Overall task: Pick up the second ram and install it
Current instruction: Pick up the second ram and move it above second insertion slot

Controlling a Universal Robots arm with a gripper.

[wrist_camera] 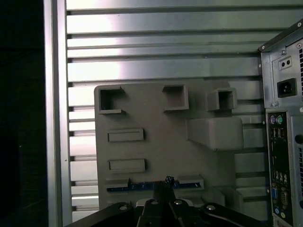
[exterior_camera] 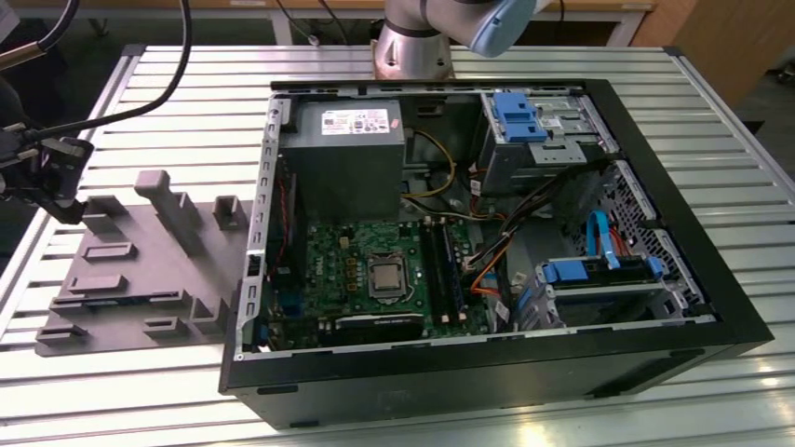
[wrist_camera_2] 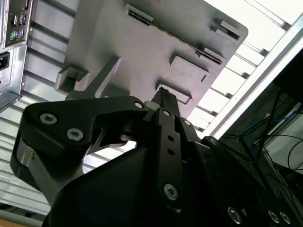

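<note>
Gripper hung well above the second ram, which lay in a slot of the grey holder tray beside the open computer case. The jaws were shut on nothing.

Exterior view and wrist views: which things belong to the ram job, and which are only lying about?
Job: ram in the tray; end effector well above it; slots on the motherboard.
Lying about: power supply; drive cages; cables; table.
</note>
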